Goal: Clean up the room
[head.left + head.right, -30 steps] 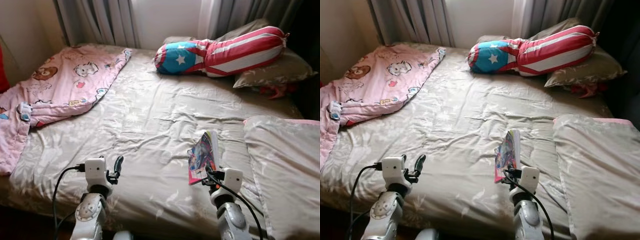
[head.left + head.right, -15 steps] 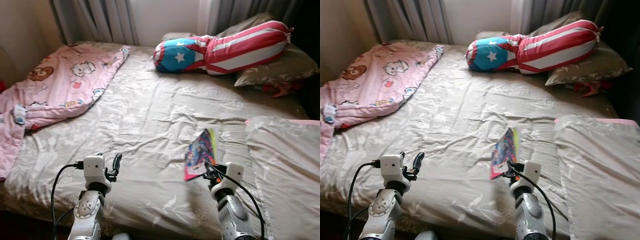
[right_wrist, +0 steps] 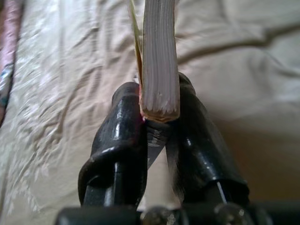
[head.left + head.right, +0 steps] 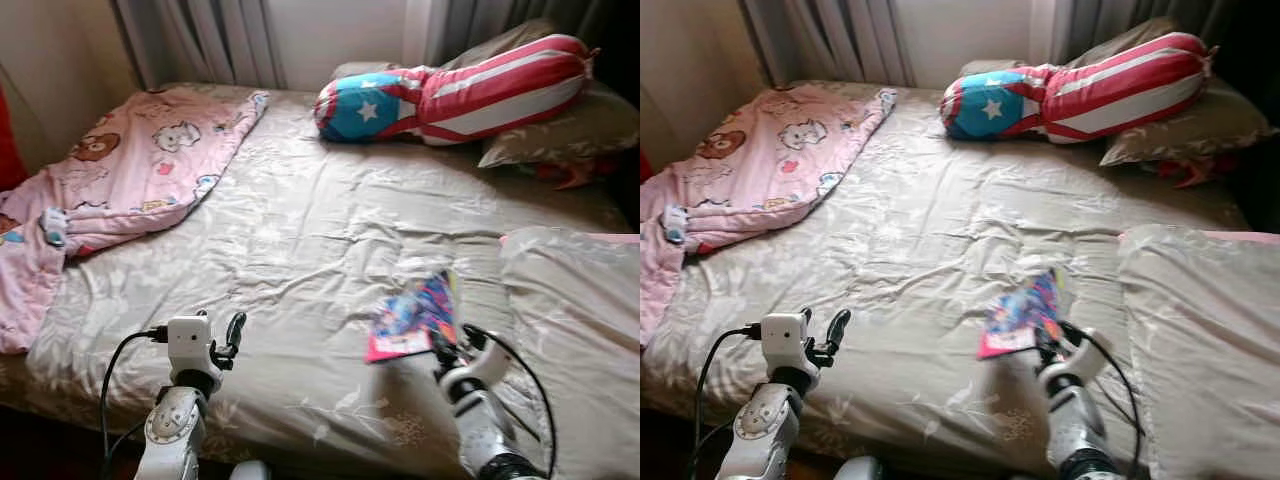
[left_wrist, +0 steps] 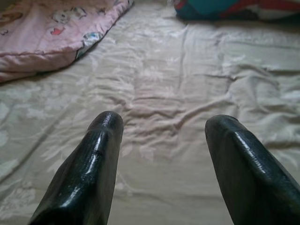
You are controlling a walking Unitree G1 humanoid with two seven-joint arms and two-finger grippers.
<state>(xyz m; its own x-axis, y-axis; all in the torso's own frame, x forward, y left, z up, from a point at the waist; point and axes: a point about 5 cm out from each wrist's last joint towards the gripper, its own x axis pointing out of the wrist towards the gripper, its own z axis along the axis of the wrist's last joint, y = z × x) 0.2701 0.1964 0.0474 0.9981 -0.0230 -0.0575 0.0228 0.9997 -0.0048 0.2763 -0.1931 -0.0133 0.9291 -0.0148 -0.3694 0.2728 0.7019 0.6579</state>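
While right tool (image 3: pixel 157 124) grips book (image 4: pixel 415 315), cover blurred

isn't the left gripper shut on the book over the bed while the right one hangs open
No, the sides are swapped. The right gripper is shut on the book: the right wrist view shows its fingers clamped on the book's edge. The left gripper hangs open over the bed, as the left wrist view shows.
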